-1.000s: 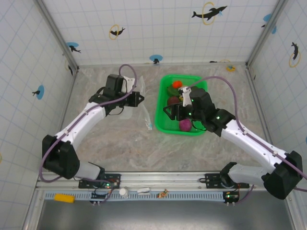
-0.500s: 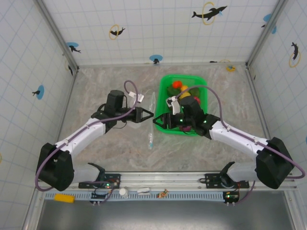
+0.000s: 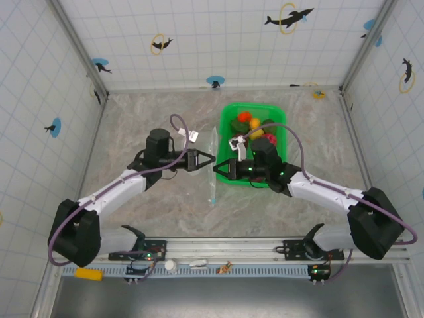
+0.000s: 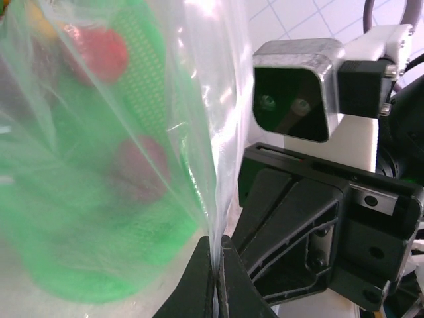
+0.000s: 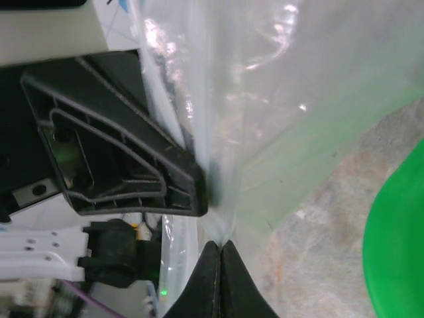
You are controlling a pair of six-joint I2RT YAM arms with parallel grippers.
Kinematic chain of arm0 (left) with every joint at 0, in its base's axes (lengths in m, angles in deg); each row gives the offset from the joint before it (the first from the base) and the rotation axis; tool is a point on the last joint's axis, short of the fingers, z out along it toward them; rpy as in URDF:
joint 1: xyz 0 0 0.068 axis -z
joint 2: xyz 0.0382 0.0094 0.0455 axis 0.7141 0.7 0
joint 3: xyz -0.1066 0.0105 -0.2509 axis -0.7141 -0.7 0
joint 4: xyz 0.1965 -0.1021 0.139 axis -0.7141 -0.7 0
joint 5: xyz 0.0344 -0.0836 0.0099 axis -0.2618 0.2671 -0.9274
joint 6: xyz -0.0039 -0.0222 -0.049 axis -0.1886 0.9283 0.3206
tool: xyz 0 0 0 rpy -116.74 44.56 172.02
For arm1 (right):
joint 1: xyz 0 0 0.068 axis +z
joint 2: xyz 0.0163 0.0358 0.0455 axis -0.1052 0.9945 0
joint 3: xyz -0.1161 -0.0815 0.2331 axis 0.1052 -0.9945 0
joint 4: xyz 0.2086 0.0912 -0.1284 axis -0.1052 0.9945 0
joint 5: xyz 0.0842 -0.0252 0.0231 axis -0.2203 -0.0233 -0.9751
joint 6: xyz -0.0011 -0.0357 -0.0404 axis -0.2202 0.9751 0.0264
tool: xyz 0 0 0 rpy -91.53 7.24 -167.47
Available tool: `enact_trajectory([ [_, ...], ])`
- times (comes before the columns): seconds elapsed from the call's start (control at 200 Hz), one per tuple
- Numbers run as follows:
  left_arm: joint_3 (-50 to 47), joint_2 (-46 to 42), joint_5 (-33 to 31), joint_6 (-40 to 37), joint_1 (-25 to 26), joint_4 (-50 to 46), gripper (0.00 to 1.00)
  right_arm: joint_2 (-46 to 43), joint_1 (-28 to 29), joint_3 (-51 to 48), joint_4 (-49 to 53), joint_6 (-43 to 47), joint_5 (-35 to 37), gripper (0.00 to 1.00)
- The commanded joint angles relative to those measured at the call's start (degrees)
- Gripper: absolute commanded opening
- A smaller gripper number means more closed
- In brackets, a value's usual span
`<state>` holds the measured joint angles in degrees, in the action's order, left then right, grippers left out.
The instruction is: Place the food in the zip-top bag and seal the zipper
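Marbled grey worktop [image 3: 152, 119] lies under dolphin-tiled walls. From its middle, the bright green mesh basket [image 3: 225, 122] sits toward 1 o'clock. The food [image 3: 244, 118] is still heaped inside it: small, rounded, matte pieces in orange, yellow, magenta and dark green.

At the basket's 9 o'clock edge, the zip-top bag [image 3: 212, 142] hangs as a thin, glossy, creased film, clear enough to show green through it. The left gripper [image 3: 208, 159] is clenched on that film from 9 o'clock, and the right gripper [image 3: 217, 168] is clenched on it from 3 o'clock. Their tips nearly meet.

I'd say the mouth is only being readied. Nothing is bagged yet, and both filling and sealing remain.
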<state>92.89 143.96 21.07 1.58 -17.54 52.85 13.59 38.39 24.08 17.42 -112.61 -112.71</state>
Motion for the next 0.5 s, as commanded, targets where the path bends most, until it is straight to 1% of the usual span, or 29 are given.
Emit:
enact_trajectory([
  [0.0, -0.77, -1.75, 1.51, 0.73, 0.31, 2.22, 0.05, -0.35, -0.75, -1.58, -2.79, -0.72, -0.05, 0.00],
  [0.13, -0.53, -1.74, 1.01, 0.42, 0.23, 1.24, 0.10, -1.80, -1.51, -3.25, -3.11, -1.06, 0.19, 0.00],
  [0.225, -0.30, -2.00, 0.54, -0.14, 0.34, 0.34, 0.20, -2.88, -1.79, -4.61, -3.19, -1.03, 1.05, 0.00],
  [0.345, 0.62, -1.98, -1.31, -1.05, 0.29, -2.13, 0.26, -4.12, -2.01, -5.86, -3.10, -0.70, 1.84, 0.00],
  [0.36, 0.72, -1.94, -1.74, -1.17, 0.27, -2.60, 0.27, -4.30, -2.04, -5.98, -3.08, -0.61, 2.01, 0.00],
  [0.41, 1.44, -1.77, -3.19, -1.27, 0.29, -4.05, 0.42, -4.79, -1.99, -6.24, -2.99, -0.42, 2.55, 0.00],
  [0.435, 1.76, -1.76, -3.99, -1.16, 0.34, -4.74, 0.45, -5.01, -1.95, -6.27, -2.99, -0.41, 2.66, 0.00],
  [0.495, 3.22, -1.37, -6.42, -1.85, 0.89, -8.24, 0.47, -5.63, -1.81, -6.27, -2.94, -0.50, 2.84, 0.00],
])
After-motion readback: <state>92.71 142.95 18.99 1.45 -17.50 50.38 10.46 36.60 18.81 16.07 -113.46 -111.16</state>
